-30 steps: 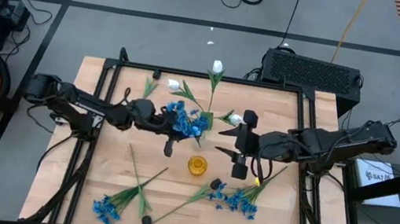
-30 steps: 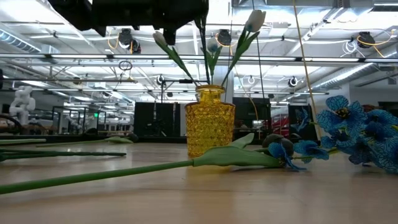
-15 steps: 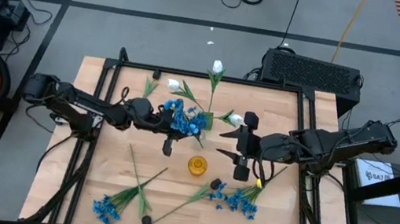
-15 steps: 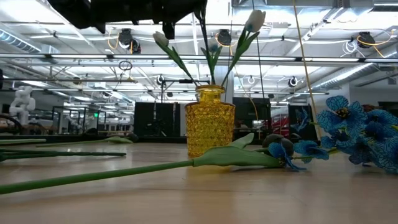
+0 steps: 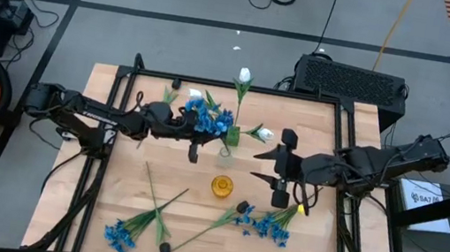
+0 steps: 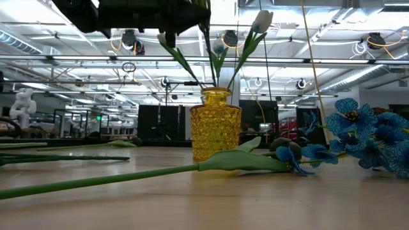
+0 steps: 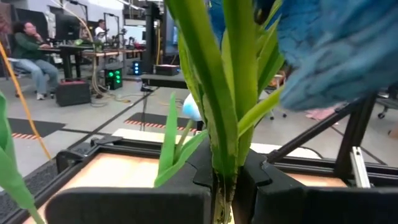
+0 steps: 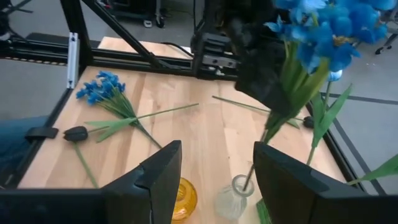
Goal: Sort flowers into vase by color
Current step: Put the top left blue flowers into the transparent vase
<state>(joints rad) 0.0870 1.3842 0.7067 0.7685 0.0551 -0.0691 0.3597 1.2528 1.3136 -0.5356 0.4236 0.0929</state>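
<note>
left pincer: the left pincer [image 5: 194, 146] is clamped tight on the stem of a blue flower bunch [image 5: 211, 118], held up over the far-middle of the table [image 5: 126, 192]

the grip: in the left wrist view the green stem [image 7: 225, 124] runs straight up between the two dark fingers [image 7: 137, 205], so it looks solid

clear vase: small clear vase [image 8: 232, 194] sits just beside the yellow vase [image 5: 221, 185], and the stem's lower end looks right at its mouth. Can't tell if it's actually in yet

how I'd do it: my guess is this step is dropping the blue bunch into the clear one. Keep the stem upright, go down slow, let go only once it's well inside, because that vase looks light and tippy

right pincer: right pincer [image 5: 283, 160] is spread apart, holding nothing, hovering just to the right of the vases

white ones: white tulips [image 6: 261, 20] already stand in the green vase

leftovers: another blue bunch [image 5: 121, 236], a second blue bunch [image 5: 268, 228] and a dark bud [image 5: 165, 248] lie at the near side of the table
</note>
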